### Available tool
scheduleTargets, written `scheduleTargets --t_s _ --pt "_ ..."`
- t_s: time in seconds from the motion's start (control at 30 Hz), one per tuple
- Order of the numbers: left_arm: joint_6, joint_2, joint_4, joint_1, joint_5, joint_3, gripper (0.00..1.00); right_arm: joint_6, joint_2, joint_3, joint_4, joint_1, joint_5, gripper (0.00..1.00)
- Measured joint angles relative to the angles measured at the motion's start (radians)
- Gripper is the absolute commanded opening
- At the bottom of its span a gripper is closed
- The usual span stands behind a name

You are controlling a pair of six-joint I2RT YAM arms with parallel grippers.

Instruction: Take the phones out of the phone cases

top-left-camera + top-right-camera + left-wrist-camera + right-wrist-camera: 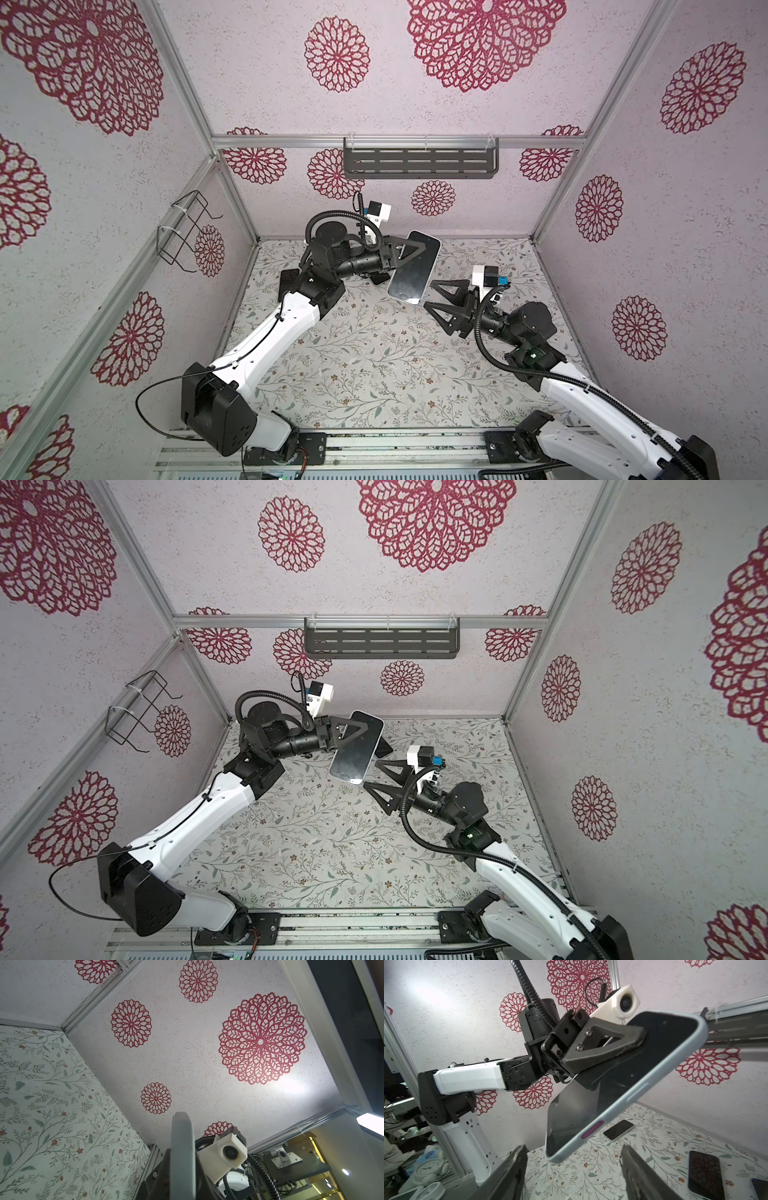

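Presently, left side first. Left gripper (pixel 409 253) clenched on the phone (pixel 415 276), one finger flat on the glass, the other hidden behind the back. Phone seated in a pale blue phone case (pixel 654 1088), pink side button showing. Held aloft over the middle of the bench's (pixel 374 365) far edge, clear of the surface, tilted, free end dipping toward the right arm.

Next, right gripper (pixel 429 296): released, jaws spread wide, just beside that free end, touching nothing so far as visible.

Handling, by judgement only. Light, rigid slab; glass face slick, breakable if dropped. Case rim probably soft and rubbery, tightest at the corners. Best purchase for the right jaws: case lip at the free corner, to peel it back off the phone. Not the glass. Left clamp across both phone and case together, so likely to fight the separation unless re-seated on one alone.

Below and farther left, flat on the bench, screens up: small handset (pixel 618 1130), larger handset (pixel 705 1174). Not part of the job.
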Motion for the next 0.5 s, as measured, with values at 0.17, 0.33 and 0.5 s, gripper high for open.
scheduleTargets --t_s 0.17,0.33,0.5 --pt "0.084 -0.013 -0.079 0.0 0.0 0.013 0.0 0.04 0.058 0.025 -0.019 0.0 -0.074 0.62" --pt "0.095 -0.013 -0.09 0.0 -0.004 0.013 0.0 0.082 0.082 0.014 0.002 0.006 -0.108 0.56" --pt "0.095 -0.012 -0.089 0.0 -0.004 0.013 0.0 0.111 0.087 0.0 0.032 0.02 -0.132 0.47"
